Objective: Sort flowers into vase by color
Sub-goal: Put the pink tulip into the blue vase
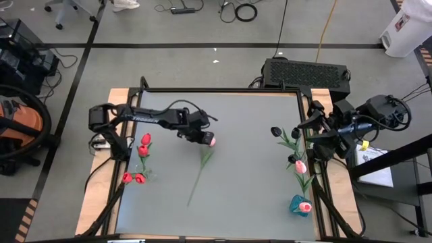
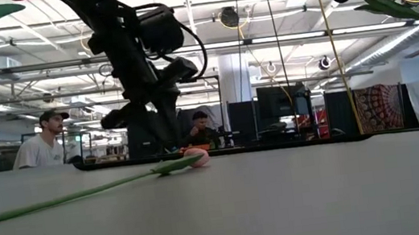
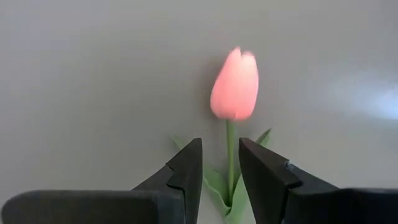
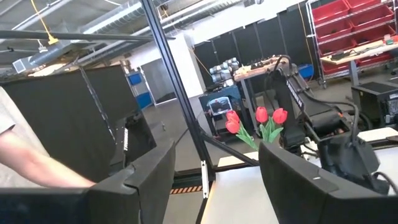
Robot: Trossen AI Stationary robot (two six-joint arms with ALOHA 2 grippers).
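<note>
- My left gripper sits mid-worktop, fingers parted above the pink tulip stem, not pinching.
- Right gripper partly open at the right edge.

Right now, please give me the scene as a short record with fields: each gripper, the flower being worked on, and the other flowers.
left gripper: open, fingers above the pink tulip's stem, at table centre
pink tulip: lying flat on the table
right gripper: open, empty, at the right edge
red tulips: left side
black tulips: right side
</note>
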